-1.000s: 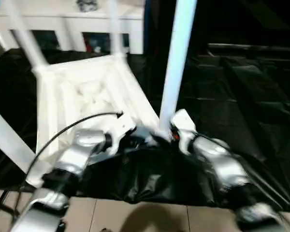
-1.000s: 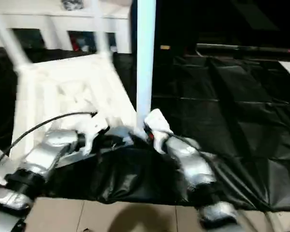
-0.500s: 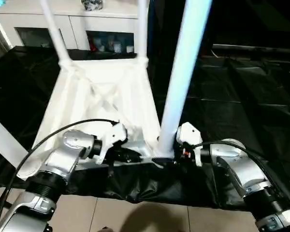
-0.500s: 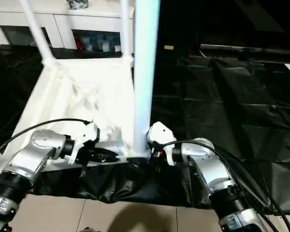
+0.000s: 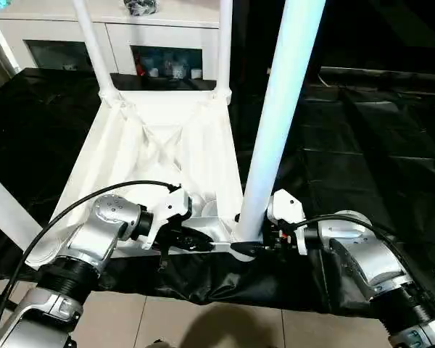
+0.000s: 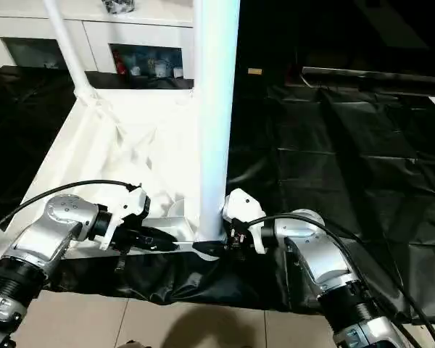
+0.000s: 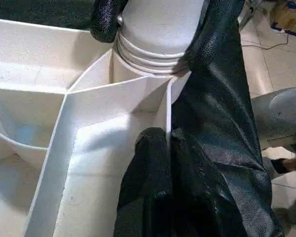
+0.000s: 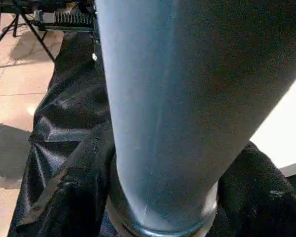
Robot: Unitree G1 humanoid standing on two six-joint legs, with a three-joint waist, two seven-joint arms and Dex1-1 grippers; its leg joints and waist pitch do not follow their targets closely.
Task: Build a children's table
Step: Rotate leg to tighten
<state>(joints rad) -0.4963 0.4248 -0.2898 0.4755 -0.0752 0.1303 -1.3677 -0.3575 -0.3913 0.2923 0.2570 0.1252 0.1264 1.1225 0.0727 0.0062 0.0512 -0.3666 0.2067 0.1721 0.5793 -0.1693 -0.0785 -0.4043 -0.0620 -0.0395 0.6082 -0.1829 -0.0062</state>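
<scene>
The white table top (image 5: 159, 145) lies upside down on a black sheet, ribs facing up. Three legs rise from its other corners: two at the far side (image 5: 94, 43) (image 5: 224, 43) and one at the near left (image 5: 3, 206). The fourth leg (image 5: 279, 109) stands in the near right corner socket (image 7: 148, 54). My right gripper (image 5: 250, 249) is shut on this leg's base, one finger (image 8: 74, 197) on each side of the tube. My left gripper (image 5: 203, 243) is shut on the thin rim wall (image 7: 167, 113) of the table top, just beside that socket.
A white cabinet with glass doors (image 5: 152, 43) stands right behind the table. The black sheet (image 5: 362, 145) spreads far to the right, with a dark bar (image 5: 377, 72) at its back edge. Tiled floor (image 5: 203, 326) starts at the near edge. A black cable (image 5: 80, 206) arcs over my left forearm.
My arms and the table top have moved, and its far end has swung to the right. Both grippers stay at the near right corner, the right on the leg's base, the left on the rim.
</scene>
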